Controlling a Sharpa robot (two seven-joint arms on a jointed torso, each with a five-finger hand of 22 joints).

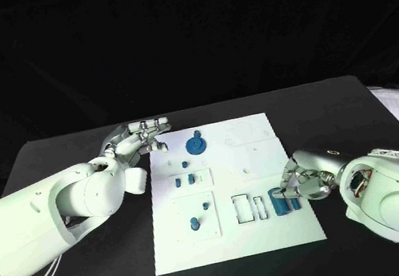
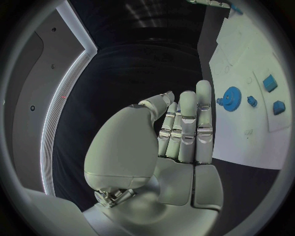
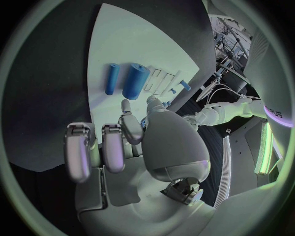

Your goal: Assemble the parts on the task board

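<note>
Blue toothed gear (image 1: 196, 143) lies flat on the smooth white task board (image 1: 269, 234); both hands' fingers empty, apart.

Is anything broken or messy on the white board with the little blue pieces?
Nothing stands out. The task board lies flat and looks whole. The blue gear and the two blue cylinders rest on it, nothing spilled. The left robot hand and right robot hand sit at its edges, holding nothing.
</note>
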